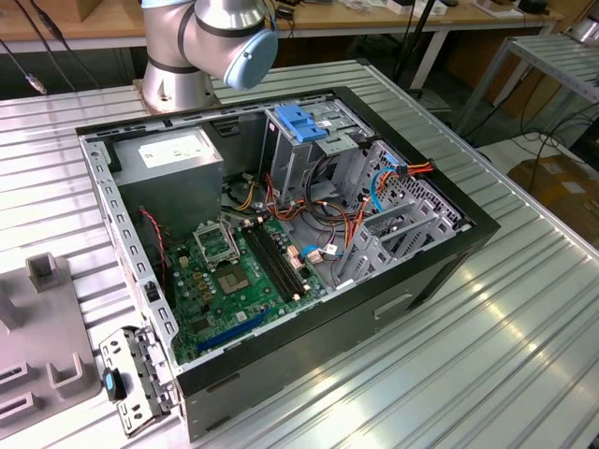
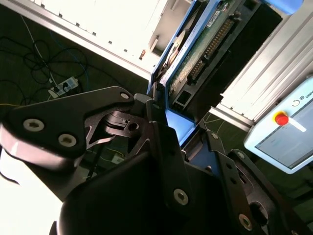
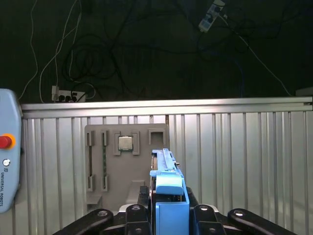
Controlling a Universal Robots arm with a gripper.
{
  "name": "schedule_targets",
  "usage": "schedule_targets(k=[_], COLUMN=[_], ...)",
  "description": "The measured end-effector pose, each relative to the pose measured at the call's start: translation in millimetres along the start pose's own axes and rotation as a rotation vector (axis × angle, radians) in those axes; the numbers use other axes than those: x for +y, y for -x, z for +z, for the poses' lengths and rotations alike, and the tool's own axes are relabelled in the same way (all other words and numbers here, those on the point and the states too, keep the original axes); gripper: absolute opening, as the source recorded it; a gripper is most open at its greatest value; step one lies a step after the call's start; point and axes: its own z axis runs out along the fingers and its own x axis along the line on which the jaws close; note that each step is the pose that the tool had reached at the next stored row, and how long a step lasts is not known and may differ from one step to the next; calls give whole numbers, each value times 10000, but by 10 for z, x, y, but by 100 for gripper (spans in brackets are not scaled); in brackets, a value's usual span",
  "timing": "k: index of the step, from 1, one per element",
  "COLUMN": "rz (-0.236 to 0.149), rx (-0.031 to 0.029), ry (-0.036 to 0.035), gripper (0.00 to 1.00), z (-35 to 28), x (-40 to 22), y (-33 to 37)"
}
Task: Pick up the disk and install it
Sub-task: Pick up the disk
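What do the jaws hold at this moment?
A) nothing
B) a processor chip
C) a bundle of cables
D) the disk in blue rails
D: in both wrist views the blue-railed disk sits clamped between the jaws of the gripper.

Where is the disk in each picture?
First wrist view: the disk stands edge-on in the gripper, in front of the grey tray.
Second wrist view: the disk juts from the gripper, circuit side showing.
Exterior view: the shared grey tray lies at the exterior view's left.
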Motion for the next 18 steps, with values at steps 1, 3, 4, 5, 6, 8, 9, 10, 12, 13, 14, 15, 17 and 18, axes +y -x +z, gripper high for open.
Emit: schedule_targets(k=[1,3,4,5,6,8,9,10,12,13,14,15,17,18], rz=[0,-1,0,0,0,-1,-1,0,-1,0,-1,0,-1,-1], rx=[0,1,1,0,1,1,0,1,1,1,0,1,1,1], ry=[0,4,6,7,9,11,11,13,16,16,16,19,22,23], gripper=[37,37,37,37,37,37,37,37,37,37,37,37,37,37], z=[0,-1,0,0,-1,-1,0,-1,-1,0,0,-1,0,0], x=[-14,-68,-83,-112,-125,-152,-164,-178,-211,-227,-240,-260,-296,-308], y=[0,2,3,4,4,5,5,5,7,7,7,8,9,10])
